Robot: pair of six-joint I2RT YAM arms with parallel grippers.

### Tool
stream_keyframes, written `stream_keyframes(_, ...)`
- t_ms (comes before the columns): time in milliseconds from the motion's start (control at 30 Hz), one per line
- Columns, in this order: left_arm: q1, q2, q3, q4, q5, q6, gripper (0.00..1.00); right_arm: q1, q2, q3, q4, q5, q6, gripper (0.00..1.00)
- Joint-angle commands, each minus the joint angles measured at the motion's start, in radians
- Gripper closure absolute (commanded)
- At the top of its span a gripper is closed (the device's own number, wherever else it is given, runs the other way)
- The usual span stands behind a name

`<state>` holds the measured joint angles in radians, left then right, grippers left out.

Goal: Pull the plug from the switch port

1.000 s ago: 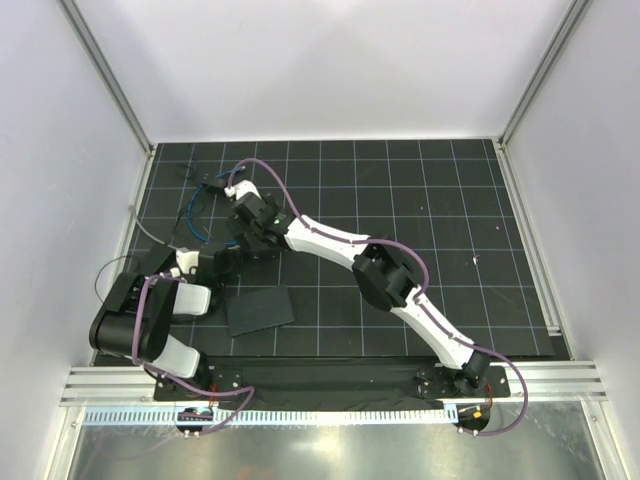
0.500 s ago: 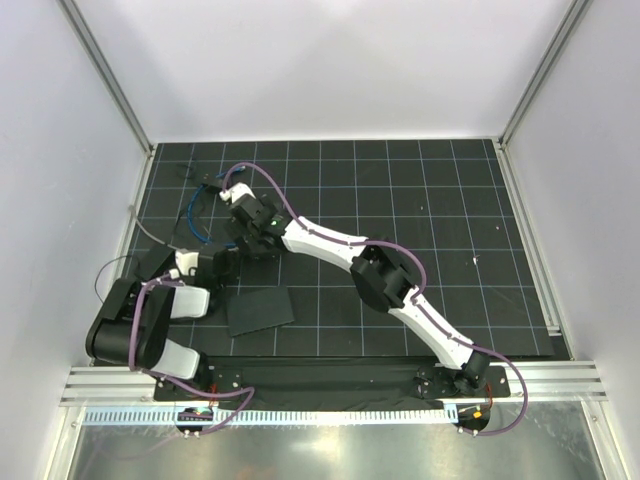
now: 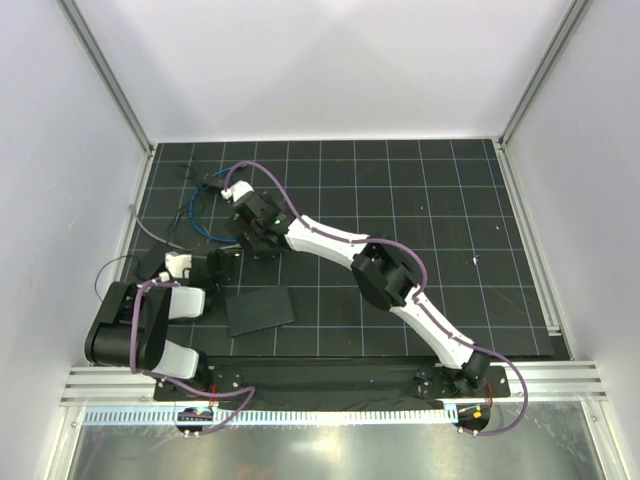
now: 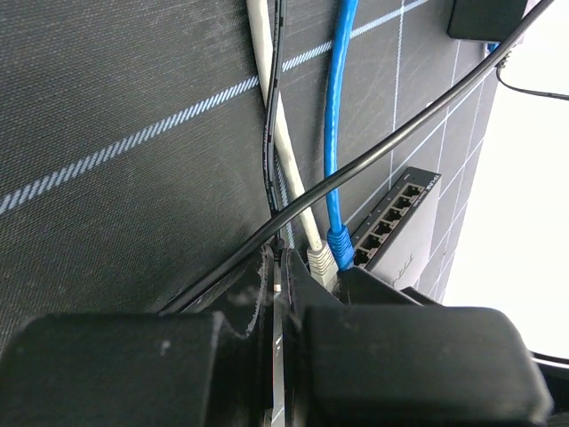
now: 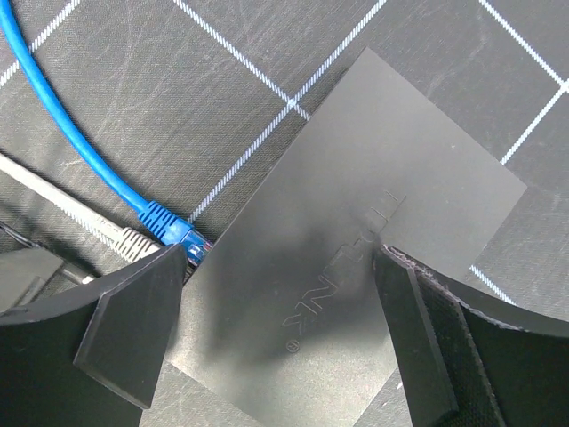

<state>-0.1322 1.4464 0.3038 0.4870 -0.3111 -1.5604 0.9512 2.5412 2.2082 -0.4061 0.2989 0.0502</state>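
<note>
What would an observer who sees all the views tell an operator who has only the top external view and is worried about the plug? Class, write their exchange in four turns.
Operator: From above the arms hide it. Is the plug out?
Observer: Yes. In the left wrist view the plug is in the left gripper, out of the switch port, with a grey connector right beside it.
Operator: Where is the right gripper?
Observer: In the right wrist view the right gripper is open, with one finger on each side of the switch box.

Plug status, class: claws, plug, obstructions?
Right claw open, straddling switch. Left claw shut on plug. Plug out of switch port. Grey cable adjacent, black wire crossing.
</note>
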Motion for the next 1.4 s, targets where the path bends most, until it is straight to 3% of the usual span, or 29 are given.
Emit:
stream_keyframes(0,0.014,0.028,-0.017,-0.033,-0.029,0.043,1.00,-0.028,0.036,-0.084,-0.148,0.062,-0.084,0.04)
stream_keyframes(400,0.020,-0.342,0.188,-0.447,-0.079,0.273,1.00,-0.040,-0.047,-0.165,-0.007,-0.067,-0.052,0.03)
stream_keyframes(533,0.037,-0.356,0.282,-0.530,-0.045,0.353,1.00,-0.045,-0.047,-0.162,-0.008,-0.072,-0.052,0.03)
stream_keyframes(800,0.176,-0.241,0.478,-0.630,0.075,0.467,1.00,-0.060,-0.062,-0.182,0.000,-0.096,-0.009,0.03)
stream_keyframes(1000,0.308,-0.038,0.607,-0.643,0.220,0.502,1.00,-0.081,-0.088,-0.214,0.035,-0.153,0.027,0.03)
stream_keyframes(1167,0.324,0.142,0.718,-0.653,0.250,0.545,1.00,-0.089,-0.102,-0.228,0.053,-0.170,0.039,0.03)
stream_keyframes(1367,0.322,0.226,0.776,-0.657,0.237,0.540,1.00,-0.094,-0.105,-0.229,0.064,-0.178,0.053,0.03)
